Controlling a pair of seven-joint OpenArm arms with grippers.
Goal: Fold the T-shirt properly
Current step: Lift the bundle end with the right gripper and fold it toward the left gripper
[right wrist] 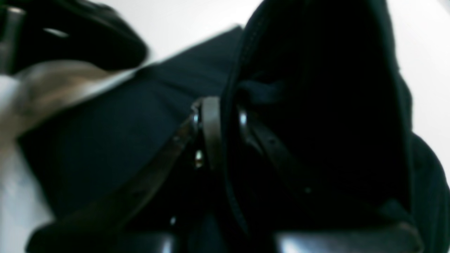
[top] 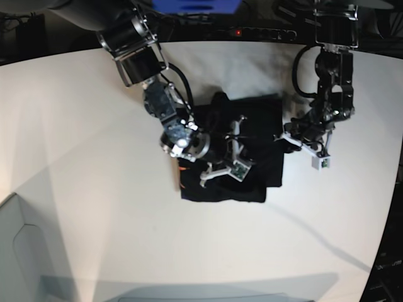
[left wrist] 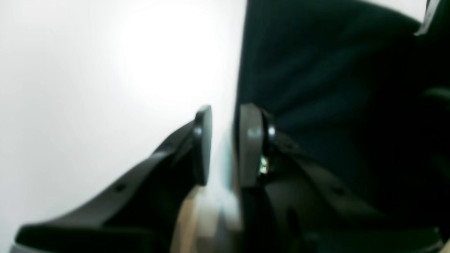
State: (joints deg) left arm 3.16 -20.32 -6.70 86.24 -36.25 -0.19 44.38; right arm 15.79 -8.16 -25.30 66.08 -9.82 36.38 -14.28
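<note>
Base view: large black cloth T-shirt [top: 245, 148] lies centre frame on the white surface [top: 82, 189], already gathered into a rough rectangle w/ a bunched lump at its upper edge. Right gripper [top: 234, 148] sits over the shirt's middle; right wrist view shows its jaws clamped on a raised fold of cloth. Left gripper [left wrist: 225, 144], at the shirt's right edge in base view, has jaws apart w/ only a narrow gap, nothing between them. Judgement: side folds approx. done; the fold in hand isn't laid flat yet, final tidy-up left.
</note>
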